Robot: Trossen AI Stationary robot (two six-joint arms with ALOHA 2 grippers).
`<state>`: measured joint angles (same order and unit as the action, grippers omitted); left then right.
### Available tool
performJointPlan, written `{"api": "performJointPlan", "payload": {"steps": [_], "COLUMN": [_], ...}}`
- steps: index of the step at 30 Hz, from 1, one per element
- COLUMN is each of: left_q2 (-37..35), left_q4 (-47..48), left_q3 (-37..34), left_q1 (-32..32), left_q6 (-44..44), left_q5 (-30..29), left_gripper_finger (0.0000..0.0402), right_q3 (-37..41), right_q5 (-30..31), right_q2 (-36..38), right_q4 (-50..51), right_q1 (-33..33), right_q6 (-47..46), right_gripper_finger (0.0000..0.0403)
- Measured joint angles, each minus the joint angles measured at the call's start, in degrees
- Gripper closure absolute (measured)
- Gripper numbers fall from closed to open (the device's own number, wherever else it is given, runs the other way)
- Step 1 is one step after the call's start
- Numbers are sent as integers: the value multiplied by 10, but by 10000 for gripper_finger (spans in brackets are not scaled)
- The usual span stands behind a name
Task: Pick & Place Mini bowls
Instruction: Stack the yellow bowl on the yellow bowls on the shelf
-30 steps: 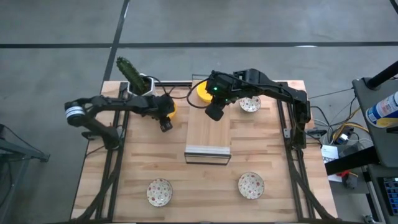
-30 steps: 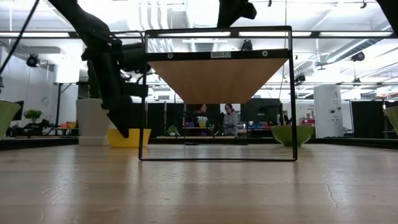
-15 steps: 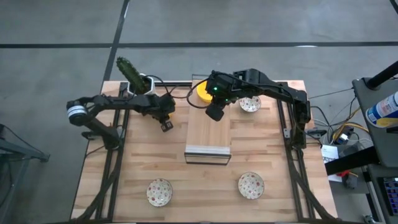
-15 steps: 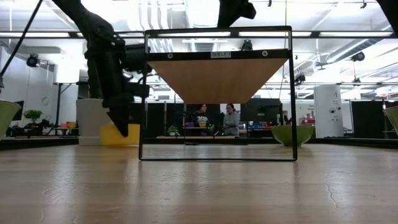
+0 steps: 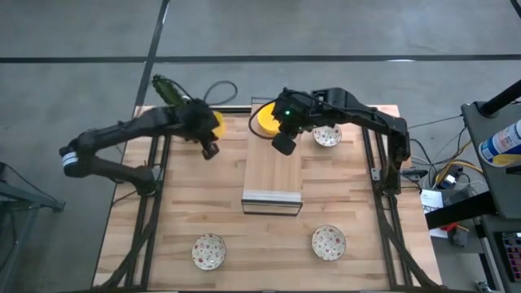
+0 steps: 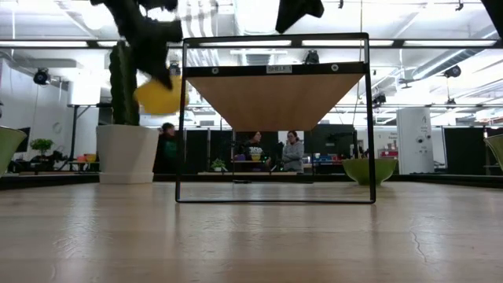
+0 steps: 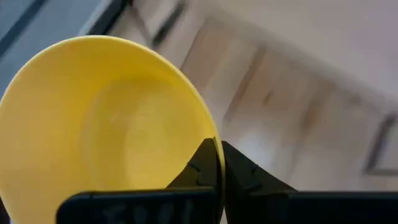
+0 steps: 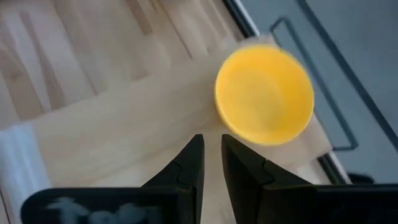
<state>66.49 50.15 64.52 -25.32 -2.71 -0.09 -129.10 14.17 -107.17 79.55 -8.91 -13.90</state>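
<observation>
A plain yellow mini bowl (image 7: 106, 124) hangs in the air near the table's far left, beside the cactus pot (image 5: 175, 99), with my left gripper (image 7: 219, 155) shut on it. In the low view this bowl (image 6: 157, 96) is well above the tabletop. A second yellow bowl (image 8: 264, 93) sits on the far end of the wooden shelf top (image 5: 273, 175). My right gripper (image 8: 211, 152) hovers over the shelf just short of that bowl, with a narrow gap between its fingers and nothing in it. A speckled bowl (image 5: 327, 136) rests on the table to the shelf's right. My left gripper pinches the yellow bowl's rim (image 7: 210, 138), one finger inside the bowl and one outside. The fingers come from above. The bowl is lifted clear of the table and hangs tilted below the fingers.
Two more speckled bowls (image 5: 208, 251) (image 5: 329, 242) rest near the table's front edge. The shelf's black wire frame (image 6: 275, 118) stands in the middle of the table. The white pot with a green cactus (image 6: 122, 145) stands at the far left. People sit in the room behind.
My left gripper has shut on the yellow bowl's rim and lifted the bowl off the table, moving up and toward the far edge. The bowl now hangs high beside the cactus. My right gripper has shifted slightly toward the far edge.
</observation>
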Motion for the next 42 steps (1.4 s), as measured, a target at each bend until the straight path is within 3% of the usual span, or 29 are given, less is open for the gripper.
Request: {"api": "performJointPlan", "payload": {"steps": [10,18,27,42], "left_q2": [25,109,208,377], "left_q4": [23,32,34,40], "left_q3": [173,282,361,513], "left_q1": [18,49,51,51], "left_q6": [-21,24,79,147], "left_q5": [44,49,47,40], "left_gripper_finger": [401,401,401,401], "right_q3": [15,105,298,536], "right_q5": [-87,-203,-208,-205], "right_q2": [45,119,250,396], "right_q4": [-140,-290,-474,-637], "right_q1": [1,6,16,23], "right_q6": [81,97,109,19], "right_gripper_finger": [351,351,351,351]}}
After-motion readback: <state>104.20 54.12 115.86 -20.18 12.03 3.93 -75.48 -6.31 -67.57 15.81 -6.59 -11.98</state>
